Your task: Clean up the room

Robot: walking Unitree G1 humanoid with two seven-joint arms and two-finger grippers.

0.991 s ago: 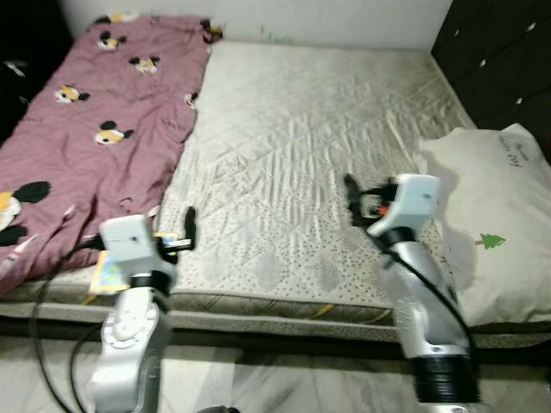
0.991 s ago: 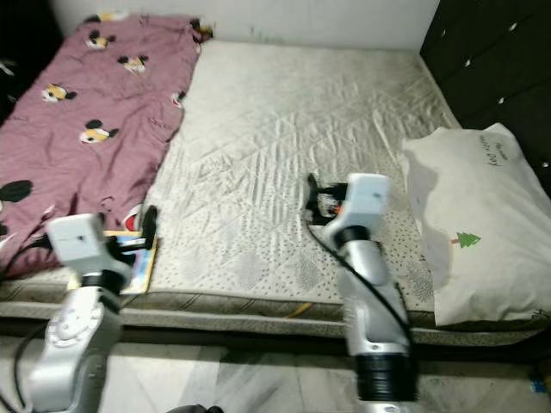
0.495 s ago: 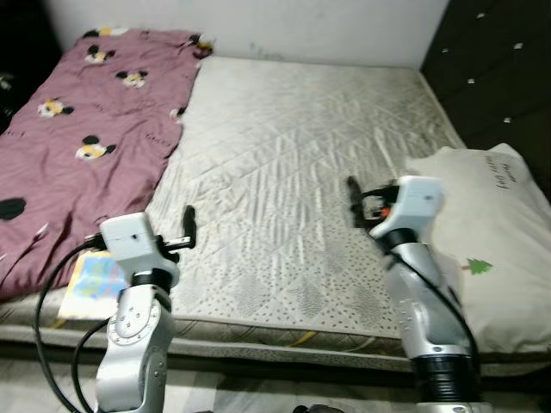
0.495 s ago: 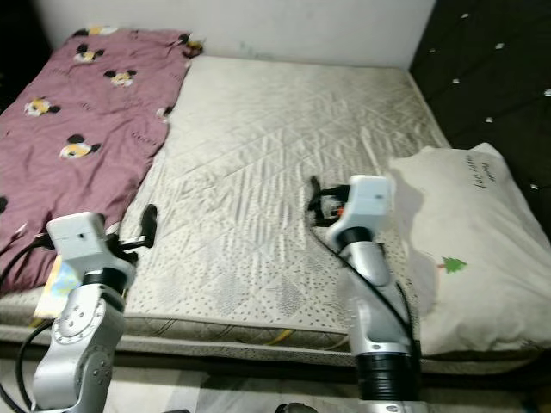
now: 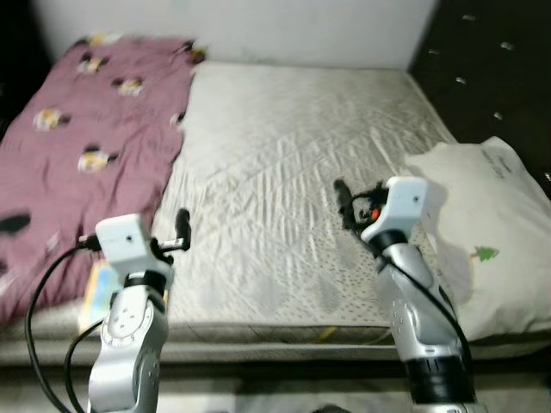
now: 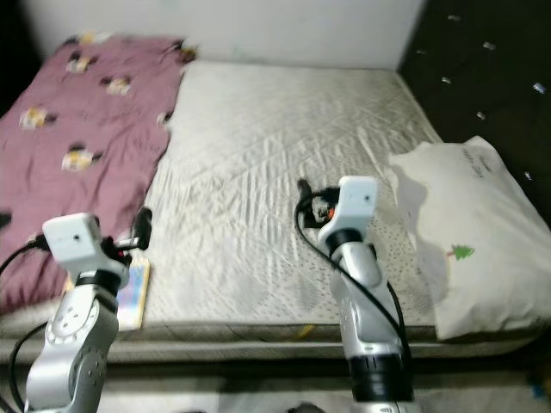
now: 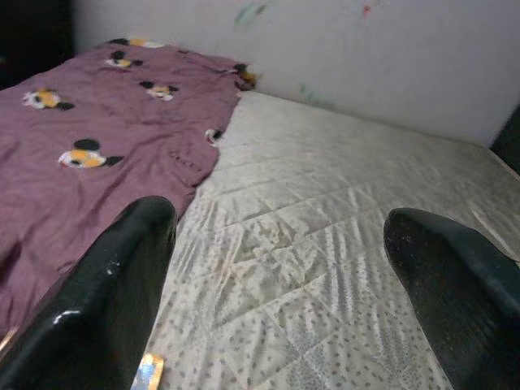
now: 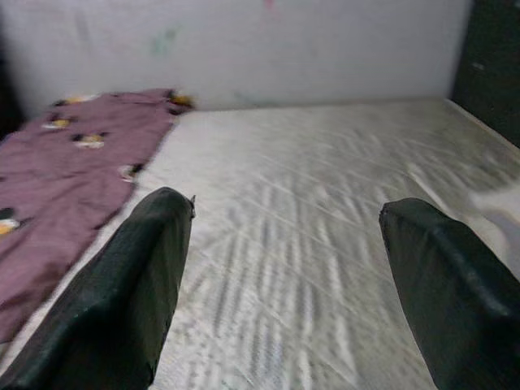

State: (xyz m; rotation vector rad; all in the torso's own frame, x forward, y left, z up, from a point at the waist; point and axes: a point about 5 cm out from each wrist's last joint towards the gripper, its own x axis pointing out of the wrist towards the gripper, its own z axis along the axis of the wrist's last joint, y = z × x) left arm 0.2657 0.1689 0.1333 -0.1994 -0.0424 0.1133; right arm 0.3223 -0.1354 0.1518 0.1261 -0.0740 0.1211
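A bare quilted mattress [image 5: 284,146] fills the middle of the eye views. A purple cartoon-mouse blanket [image 5: 77,146] lies crumpled over its left side. A white pillow [image 5: 486,232] with a small green tree print rests at the right front. A colourful book [image 6: 133,288] lies at the left front edge, beside my left arm. My left gripper [image 5: 179,231] is held over the front left of the mattress, open and empty, fingers [image 7: 130,268] spread wide. Over the mattress just left of the pillow, my right gripper [image 5: 347,205] is also open and empty, fingers [image 8: 154,260] apart.
A dark studded headboard stands along the right side of the bed. A pale wall [image 5: 258,30] closes off the far side. The mattress front edge [image 5: 284,331] runs just before my arms.
The whole picture has shifted as the camera moved, and is slightly blurred now. Both arms hold the same raised pose with open fingers. Nothing on the bed has moved.
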